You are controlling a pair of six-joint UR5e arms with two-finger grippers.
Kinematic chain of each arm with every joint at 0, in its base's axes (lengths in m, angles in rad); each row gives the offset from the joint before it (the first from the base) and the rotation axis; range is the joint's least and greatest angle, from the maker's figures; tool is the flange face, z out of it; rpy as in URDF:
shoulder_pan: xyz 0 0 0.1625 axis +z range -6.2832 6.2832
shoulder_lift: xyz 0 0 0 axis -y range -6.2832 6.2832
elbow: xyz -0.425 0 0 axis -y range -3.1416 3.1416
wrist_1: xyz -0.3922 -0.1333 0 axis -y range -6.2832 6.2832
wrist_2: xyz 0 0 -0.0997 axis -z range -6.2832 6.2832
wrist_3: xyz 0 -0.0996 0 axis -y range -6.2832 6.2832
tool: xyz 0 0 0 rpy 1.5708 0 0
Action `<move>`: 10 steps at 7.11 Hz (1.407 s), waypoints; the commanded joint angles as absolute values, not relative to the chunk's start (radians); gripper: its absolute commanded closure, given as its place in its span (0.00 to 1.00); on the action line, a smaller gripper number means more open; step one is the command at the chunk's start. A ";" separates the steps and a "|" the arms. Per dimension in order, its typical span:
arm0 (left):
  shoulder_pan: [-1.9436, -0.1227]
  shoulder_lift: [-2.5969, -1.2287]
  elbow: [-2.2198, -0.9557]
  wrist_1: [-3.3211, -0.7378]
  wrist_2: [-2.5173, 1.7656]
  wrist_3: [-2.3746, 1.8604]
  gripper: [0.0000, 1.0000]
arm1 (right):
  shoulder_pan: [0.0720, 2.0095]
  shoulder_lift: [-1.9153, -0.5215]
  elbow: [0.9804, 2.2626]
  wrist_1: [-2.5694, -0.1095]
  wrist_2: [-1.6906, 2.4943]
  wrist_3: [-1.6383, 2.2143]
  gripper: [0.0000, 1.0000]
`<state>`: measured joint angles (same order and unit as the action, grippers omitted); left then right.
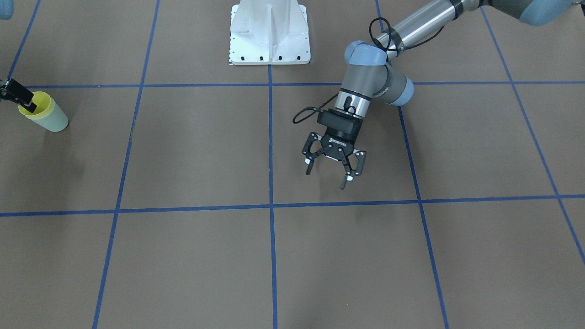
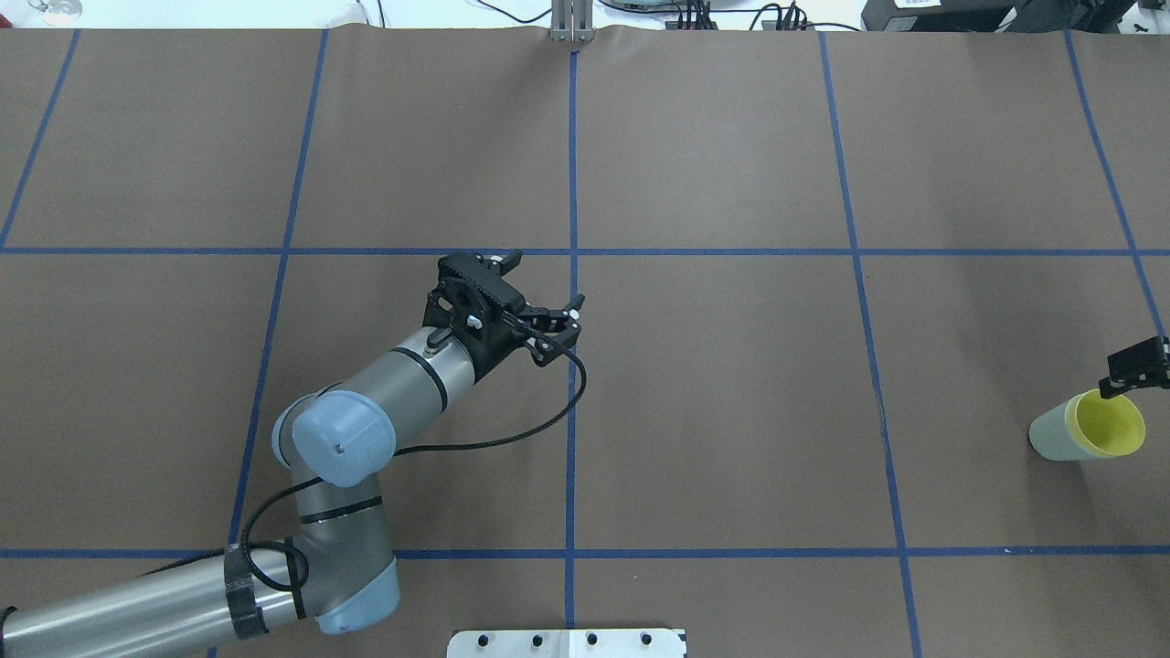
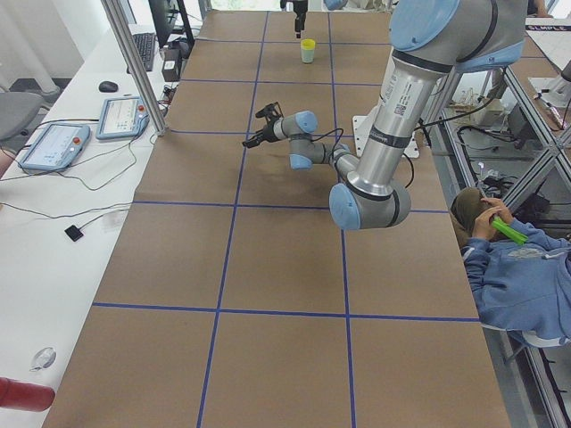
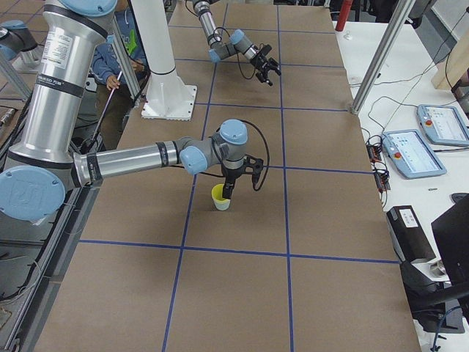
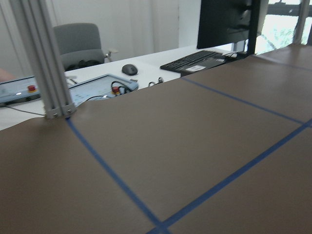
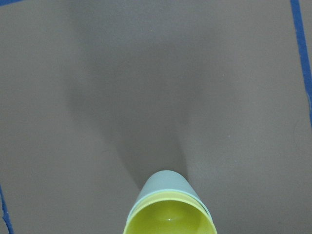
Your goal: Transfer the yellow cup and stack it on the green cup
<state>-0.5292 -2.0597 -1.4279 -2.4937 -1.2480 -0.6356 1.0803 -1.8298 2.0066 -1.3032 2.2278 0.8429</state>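
Observation:
The yellow cup (image 1: 40,101) sits nested inside the green cup (image 1: 55,122), which stands on the table on my right side. In the overhead view the yellow cup (image 2: 1111,425) shows only its rim and inside above the green cup (image 2: 1049,435). My right gripper (image 1: 27,106) reaches down at the yellow rim, with a finger inside the cup, and is wide open. The right wrist view shows both cups, yellow (image 6: 170,220) in green (image 6: 163,183), at its bottom edge. My left gripper (image 1: 325,179) is open and empty above the table's middle, far from the cups.
The white robot base plate (image 1: 269,50) is at the table's robot side. Blue tape lines (image 2: 571,366) divide the brown table cover. A metal post (image 4: 374,66), teach pendants and a monitor stand off the far edge. A seated person (image 3: 522,267) is beside the table.

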 commanded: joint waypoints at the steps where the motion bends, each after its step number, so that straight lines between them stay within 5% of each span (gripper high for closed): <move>1: -0.766 -2.028 -1.433 -2.172 -1.571 -0.689 0.01 | 1.110 -1.772 2.003 -1.304 2.195 0.844 0.00; 5: -1.143 -1.883 -1.635 -1.632 -2.056 -0.263 0.00 | 1.164 -1.655 1.913 -1.315 2.206 0.825 0.00; 7: -1.382 -1.698 -1.715 -1.626 -2.458 -0.141 0.00 | 1.215 -1.629 1.858 -1.321 2.227 0.740 0.00; 10: -1.598 -1.502 -1.753 -1.644 -2.354 0.137 0.00 | 1.459 -1.568 1.847 -1.641 2.269 0.295 0.00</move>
